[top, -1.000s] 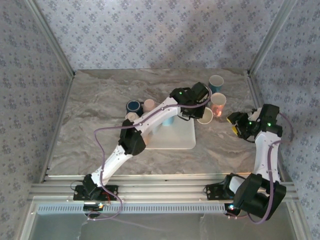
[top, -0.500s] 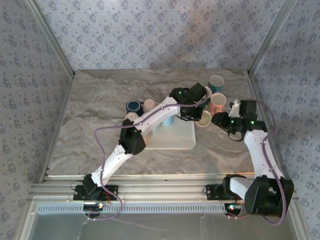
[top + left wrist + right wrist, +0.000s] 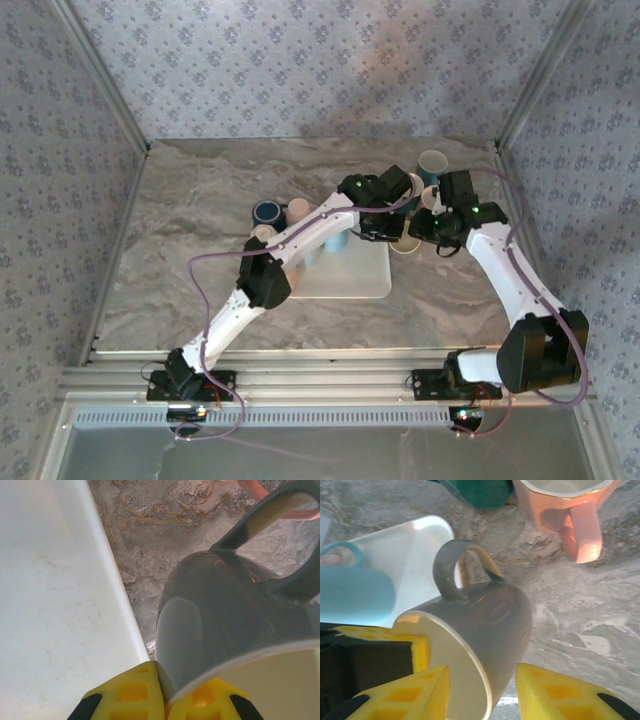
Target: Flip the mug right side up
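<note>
Grey mug (image 3: 485, 615) is not upright. It's tipped well over, handle up, with the cream mouth facing the near side and partly up toward the overhead camera. It sits just off the right edge of the white tray (image 3: 50, 605), over bare counter (image 3: 600, 605). The pink mug (image 3: 565, 505) stands mouth-up just behind it, and a dark green mug (image 3: 480, 490) is beside that. Can't tell whether the grey mug's base touches the counter or hangs clear.

Left fingers (image 3: 145, 692) are fully closed, pinching the mug wall at the rim with the wall between them. That's the only confirmed hold.

Right fingers (image 3: 550, 695) stand partly open astride the mug's rim, one on the mouth side and one outside, close in to the wall. Can't tell whether either pad touches, and no clamp is visible.

Light blue mug (image 3: 355, 595) lies on the tray to the left, clear of both sets of fingers.

Progress, my read: roughly mid-task. The mug is gripped by the rim and tipped part-way, but it's neither upright nor set down.

What's left:
- right fingers take the rim (looks like a handover or two-arm reorient)
- swing the mouth up
- put the base flat on the counter
- release both

Risk: the rim pinch is thin, so the mug could slip if the left lets go before the right has a firm hold.
</note>
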